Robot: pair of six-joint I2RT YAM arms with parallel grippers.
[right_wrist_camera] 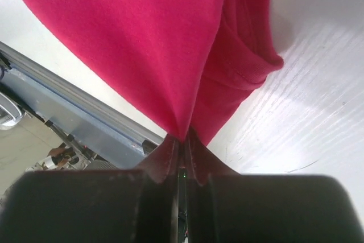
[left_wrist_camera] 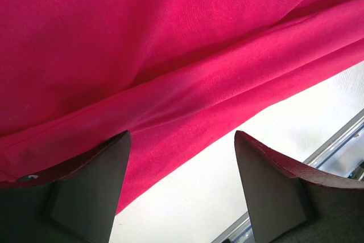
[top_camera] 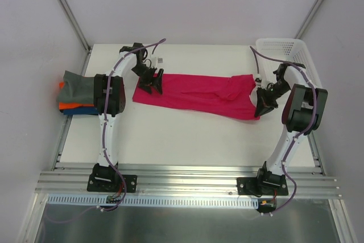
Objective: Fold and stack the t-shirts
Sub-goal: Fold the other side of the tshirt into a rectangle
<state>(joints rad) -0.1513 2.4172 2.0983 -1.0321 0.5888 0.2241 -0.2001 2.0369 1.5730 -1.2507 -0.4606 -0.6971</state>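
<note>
Your right pincer (right_wrist_camera: 181,146): jaws together, clamped on magenta t-shirt (top_camera: 193,92) at its right end, cloth gathering into pinch. Your left pincer (top_camera: 151,81): jaws apart over shirt's left edge, nothing gripped; contact with cloth cannot be told. Shirt lies spread lengthwise across far half of table (top_camera: 187,135). Folded t-shirts (top_camera: 77,94), grey over orange over blue, stacked at table's left edge. White basket (top_camera: 282,49) at far right corner

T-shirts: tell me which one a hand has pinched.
The magenta-red t-shirt lying spread out; the right hand is shut on its edge. The others sit in a folded stack, untouched.
</note>
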